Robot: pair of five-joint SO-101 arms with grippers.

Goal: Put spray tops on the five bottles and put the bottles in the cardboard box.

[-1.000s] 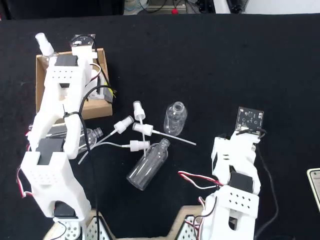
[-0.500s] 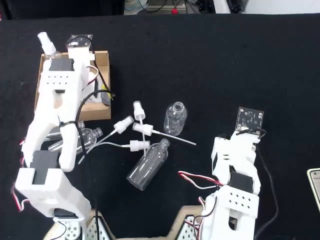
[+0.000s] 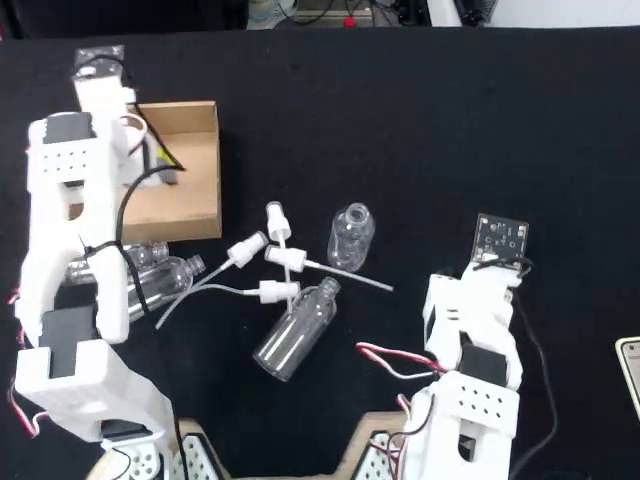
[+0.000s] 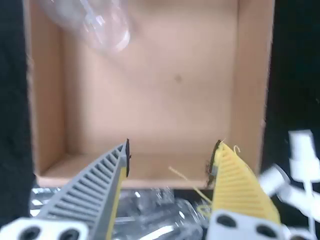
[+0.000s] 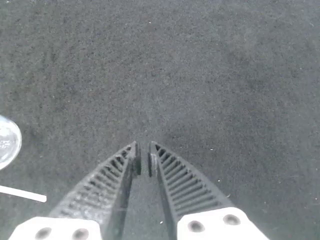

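Observation:
My left gripper (image 4: 172, 152) hangs open over the cardboard box (image 4: 150, 100), with nothing between its fingers. A clear bottle (image 4: 95, 25) stands in a far corner of the box. In the high view the left gripper (image 3: 155, 160) is above the box (image 3: 190, 190). Two clear bottles (image 3: 150, 275) lie on the table just outside the box. Another open bottle (image 3: 350, 235) and a lying one (image 3: 295, 330) rest mid-table among several loose spray tops (image 3: 275, 255). My right gripper (image 5: 143, 160) is shut and empty above bare black cloth.
The right arm (image 3: 470, 330) stands folded at the front right, apart from the bottles. Long dip tubes (image 3: 345, 275) stick out from the spray tops. A bottle's rim (image 5: 6, 140) and a tube end (image 5: 22, 195) show beside the right gripper.
The left arm has swung left and back, uncovering the box. Its fingers are still open and a bottle stands in the box. Right arm unchanged.

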